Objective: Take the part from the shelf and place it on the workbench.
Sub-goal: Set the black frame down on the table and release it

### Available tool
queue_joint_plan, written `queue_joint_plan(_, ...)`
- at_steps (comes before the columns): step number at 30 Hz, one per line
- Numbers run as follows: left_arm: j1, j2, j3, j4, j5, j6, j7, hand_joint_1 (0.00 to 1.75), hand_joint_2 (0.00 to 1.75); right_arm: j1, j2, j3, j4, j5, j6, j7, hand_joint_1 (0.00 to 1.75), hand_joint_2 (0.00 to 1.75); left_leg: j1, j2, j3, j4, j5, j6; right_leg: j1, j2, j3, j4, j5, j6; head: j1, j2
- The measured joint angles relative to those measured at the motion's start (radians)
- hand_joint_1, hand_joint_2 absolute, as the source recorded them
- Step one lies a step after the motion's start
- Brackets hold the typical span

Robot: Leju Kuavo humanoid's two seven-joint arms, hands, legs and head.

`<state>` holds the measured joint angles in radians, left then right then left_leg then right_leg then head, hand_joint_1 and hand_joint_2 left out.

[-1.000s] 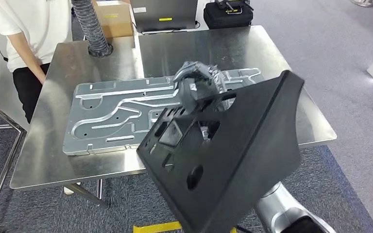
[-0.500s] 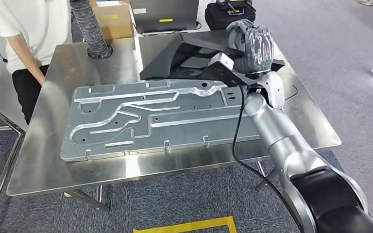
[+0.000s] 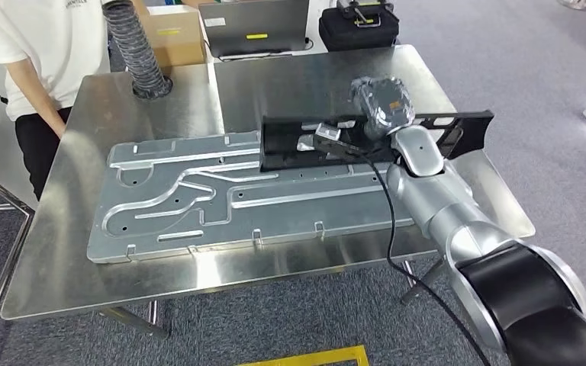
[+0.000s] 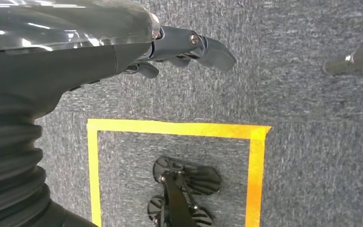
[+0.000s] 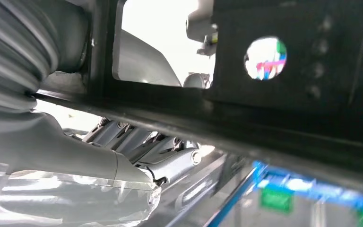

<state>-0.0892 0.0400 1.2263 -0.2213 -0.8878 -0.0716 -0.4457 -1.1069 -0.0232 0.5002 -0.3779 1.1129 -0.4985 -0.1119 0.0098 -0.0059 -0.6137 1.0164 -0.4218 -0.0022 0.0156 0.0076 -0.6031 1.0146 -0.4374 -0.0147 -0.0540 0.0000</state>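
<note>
The steel worktop (image 3: pixel 76 252) is carrying a long stamped aluminium plate (image 3: pixel 221 194), and the black plastic part (image 3: pixel 297 141) is now settling flat along that plate's far edge, where half a second ago it was tilted up higher over the back of the table. The right hand (image 3: pixel 381 107) is still gripping the part, so I judge placing nearly done, release remaining. The left hand (image 4: pixel 170 47) is hanging over the carpet, fingers loosely apart, holding nothing.

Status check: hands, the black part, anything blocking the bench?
Right hand grips black part over workbench. Left hand open, hanging. Metal plate beneath the part.
</note>
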Motion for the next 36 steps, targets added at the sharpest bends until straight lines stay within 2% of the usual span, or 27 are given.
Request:
queue_joint_plan(2, 0.000, -0.001, 0.005, 0.000, 0.006, 0.002, -0.013, 0.00, 1.75, 0.010, 0.000, 0.016, 0.015, 0.015, 0.007, -0.007, 1.75, 1.75, 0.005, 0.000, 0.004, -0.007, 0.003, 0.008, -0.002, -0.001, -0.004, 0.011, -0.011, 0.012, 0.000, 0.000)
queue_joint_plan(3, 0.000, -0.002, 0.008, 0.000, 0.008, 0.003, -0.020, 0.00, 1.75, 0.013, 0.001, 0.022, 0.021, 0.020, 0.008, -0.013, 1.75, 1.75, 0.007, 0.001, 0.007, -0.011, 0.005, 0.012, -0.004, -0.001, -0.017, 0.038, -0.027, 0.018, 0.000, 0.000)
queue_joint_plan(4, -0.001, -0.002, 0.010, 0.000, 0.008, 0.005, -0.026, 0.00, 1.75, 0.017, 0.002, 0.027, 0.028, 0.024, 0.010, -0.020, 1.75, 1.75, 0.008, 0.001, 0.009, -0.013, 0.006, 0.014, -0.008, -0.002, -0.040, 0.087, -0.053, 0.025, 0.000, 0.000)
queue_joint_plan(6, -0.002, -0.003, 0.012, 0.000, 0.006, 0.010, -0.036, 0.00, 1.75, 0.029, 0.004, 0.037, 0.039, 0.032, 0.015, -0.030, 1.75, 1.75, 0.009, 0.002, 0.009, -0.013, 0.004, 0.017, -0.017, -0.002, -0.110, 0.221, -0.107, 0.037, 0.000, 0.000)
queue_joint_plan(7, -0.002, -0.003, 0.012, 0.000, 0.004, 0.014, -0.041, 0.00, 1.75, 0.038, 0.006, 0.041, 0.044, 0.036, 0.018, -0.035, 1.75, 1.75, 0.010, 0.001, 0.010, -0.012, 0.002, 0.017, -0.022, -0.002, -0.138, 0.270, -0.118, 0.041, 0.000, 0.000)
queue_joint_plan(8, -0.001, -0.003, 0.012, 0.000, 0.003, 0.017, -0.046, 0.00, 1.75, 0.045, 0.007, 0.044, 0.048, 0.038, 0.021, -0.040, 1.75, 1.75, 0.011, 0.001, 0.011, -0.011, 0.000, 0.016, -0.027, -0.002, -0.149, 0.283, -0.109, 0.044, 0.000, 0.000)
queue_joint_plan(9, 0.000, -0.003, 0.012, 0.000, 0.000, 0.020, -0.050, 0.00, 1.75, 0.048, 0.009, 0.046, 0.051, 0.039, 0.024, -0.046, 1.31, 1.31, 0.013, 0.000, 0.013, -0.009, -0.002, 0.013, -0.031, -0.003, -0.141, 0.256, -0.083, 0.047, 0.000, 0.000)
queue_joint_plan(11, 0.001, -0.003, 0.012, 0.000, -0.004, 0.023, -0.054, 0.00, 1.75, 0.047, 0.015, 0.049, 0.055, 0.038, 0.028, -0.056, 0.44, 0.44, 0.015, -0.001, 0.018, -0.004, -0.010, 0.005, -0.036, -0.005, -0.078, 0.120, -0.013, 0.049, 0.000, 0.000)
queue_joint_plan(12, 0.001, -0.003, 0.012, 0.000, -0.005, 0.024, -0.056, 0.00, 1.75, 0.046, 0.018, 0.050, 0.055, 0.035, 0.032, -0.061, 0.00, 0.00, 0.015, -0.001, 0.019, -0.001, -0.014, 0.000, -0.035, -0.005, -0.050, 0.061, 0.009, 0.046, 0.000, 0.000)
queue_joint_plan(13, 0.000, -0.003, 0.012, 0.000, -0.007, 0.024, -0.057, 0.00, 1.75, 0.045, 0.022, 0.050, 0.056, 0.032, 0.036, -0.065, 0.00, 0.00, 0.014, -0.002, 0.021, 0.000, -0.016, -0.006, -0.033, -0.004, -0.032, 0.023, 0.019, 0.042, 0.000, 0.000)
queue_joint_plan(14, 0.000, -0.003, 0.012, 0.000, -0.009, 0.025, -0.057, 0.00, 1.75, 0.045, 0.025, 0.051, 0.057, 0.028, 0.040, -0.067, 0.00, 0.00, 0.014, -0.002, 0.022, -0.001, -0.018, -0.012, -0.029, -0.003, -0.026, 0.011, 0.017, 0.036, 0.000, 0.000)
queue_joint_plan(17, 0.000, -0.004, 0.012, 0.000, -0.018, 0.025, -0.057, 0.00, 1.75, 0.041, 0.035, 0.051, 0.059, 0.017, 0.044, -0.071, 0.00, 0.00, 0.017, -0.002, 0.029, -0.004, -0.025, -0.031, -0.026, -0.002, -0.016, -0.001, 0.020, 0.014, 0.000, 0.000)
queue_joint_plan(19, 0.000, -0.004, 0.012, 0.000, -0.023, 0.029, -0.053, 0.00, 0.87, 0.040, 0.041, 0.050, 0.060, 0.013, 0.046, -0.076, 0.00, 0.00, 0.019, 0.000, 0.005, 0.061, -0.067, -0.036, -0.028, -0.004, -0.007, -0.012, 0.023, 0.000, 0.000, 0.000)
queue_joint_plan(21, 0.001, -0.004, 0.012, 0.000, -0.023, 0.038, -0.050, 0.00, 0.00, 0.042, 0.046, 0.049, 0.062, 0.006, 0.050, -0.081, 0.00, 0.00, 0.019, 0.000, -0.052, 0.191, -0.132, -0.038, -0.024, -0.005, -0.005, -0.013, 0.023, -0.008, 0.000, 0.000)
queue_joint_plan(22, 0.002, -0.004, 0.012, 0.000, -0.023, 0.044, -0.049, 0.00, 0.00, 0.043, 0.048, 0.048, 0.063, 0.003, 0.052, -0.082, 0.00, 0.00, 0.019, 0.000, -0.077, 0.244, -0.150, -0.039, -0.021, -0.005, -0.005, -0.013, 0.023, -0.010, 0.000, 0.000)
queue_joint_plan(23, 0.003, -0.004, 0.012, 0.000, -0.023, 0.050, -0.048, 0.00, 0.00, 0.043, 0.050, 0.046, 0.064, 0.000, 0.054, -0.084, 0.00, 0.00, 0.019, 0.000, -0.087, 0.266, -0.151, -0.039, -0.019, -0.004, -0.006, -0.012, 0.023, -0.011, 0.000, 0.000)
queue_joint_plan(24, 0.003, -0.004, 0.012, 0.000, -0.023, 0.055, -0.047, 0.00, 0.00, 0.043, 0.052, 0.043, 0.066, -0.002, 0.056, -0.084, 0.00, 0.00, 0.019, 0.000, -0.077, 0.248, -0.133, -0.038, -0.018, -0.003, -0.005, -0.011, 0.023, -0.011, 0.000, 0.000)
queue_joint_plan(26, 0.002, -0.004, 0.012, 0.000, -0.024, 0.060, -0.045, 0.00, 0.00, 0.042, 0.054, 0.036, 0.067, -0.007, 0.058, -0.085, 0.00, 0.00, 0.019, 0.000, -0.016, 0.128, -0.071, -0.033, -0.017, -0.001, -0.006, -0.006, 0.021, -0.008, 0.000, 0.000)
queue_joint_plan(28, 0.001, -0.004, 0.012, 0.000, -0.029, 0.062, -0.044, 0.00, 0.00, 0.040, 0.055, 0.028, 0.068, -0.011, 0.058, -0.084, 0.00, 0.00, 0.015, 0.000, 0.034, 0.025, -0.039, -0.024, -0.014, 0.002, -0.009, 0.001, 0.019, 0.000, 0.000, 0.000)
queue_joint_plan(30, 0.001, -0.005, 0.012, 0.000, -0.036, 0.059, -0.044, 0.00, 0.00, 0.041, 0.054, 0.017, 0.070, -0.014, 0.056, -0.083, 0.00, 0.00, 0.009, 0.000, 0.042, 0.005, -0.037, -0.015, -0.011, 0.004, -0.013, 0.003, 0.022, 0.011, 0.000, 0.000)
queue_joint_plan(32, 0.001, -0.005, 0.011, 0.000, -0.043, 0.056, -0.042, 0.00, 0.00, 0.043, 0.051, 0.001, 0.072, -0.023, 0.056, -0.087, 0.00, 0.00, 0.012, 0.000, 0.042, -0.001, -0.028, -0.002, -0.013, 0.005, -0.017, 0.007, 0.020, 0.023, 0.000, 0.000)
queue_joint_plan(34, -0.002, -0.005, 0.011, 0.000, -0.046, 0.053, -0.038, 0.00, 0.00, 0.043, 0.046, -0.017, 0.072, -0.037, 0.057, -0.097, 0.00, 0.00, 0.016, 0.002, 0.041, -0.008, -0.021, 0.009, -0.016, 0.004, -0.042, 0.060, -0.015, 0.033, 0.000, 0.000)
queue_joint_plan(36, -0.005, -0.005, 0.010, 0.000, -0.047, 0.051, -0.034, 0.00, 0.00, 0.043, 0.043, -0.037, 0.073, -0.048, 0.060, -0.102, 0.00, 0.00, 0.015, 0.003, 0.038, -0.008, -0.019, 0.014, -0.021, 0.002, -0.101, 0.186, -0.078, 0.041, 0.000, 0.000)
